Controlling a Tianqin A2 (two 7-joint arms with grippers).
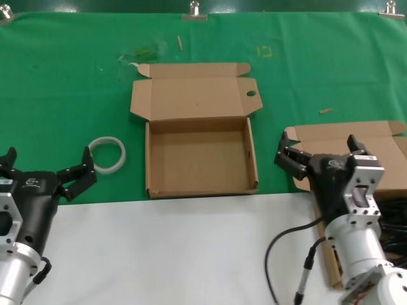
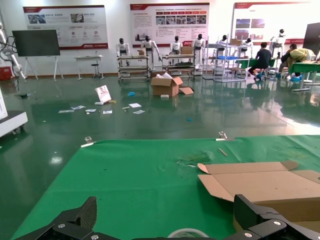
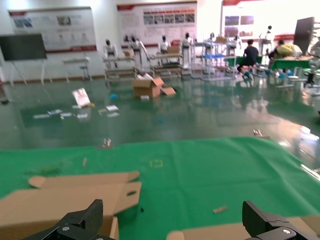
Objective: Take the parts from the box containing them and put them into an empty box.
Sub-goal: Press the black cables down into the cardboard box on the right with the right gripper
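The empty box [image 1: 200, 155] lies open mid-table, and its lid tab has a round hole [image 1: 250, 94]. The box containing the parts [image 1: 381, 143] sits at the right, mostly behind my right arm. Black cords, the parts [image 1: 395, 219], show in it at the right edge. My right gripper [image 1: 321, 152] hovers open over the left part of that box's open lid, holding nothing. My left gripper [image 1: 46, 166] is open at the lower left, beside the white ring [image 1: 107, 154]. In the right wrist view the open gripper [image 3: 172, 220] faces the gap between the two boxes' lids [image 3: 65, 200].
The green mat [image 1: 63, 95] covers the far half of the table and a white surface [image 1: 172, 248] the near half. A cable [image 1: 286, 254] hangs from my right arm. The left wrist view shows the ring [image 2: 187, 233] and the empty box's lid [image 2: 265, 185].
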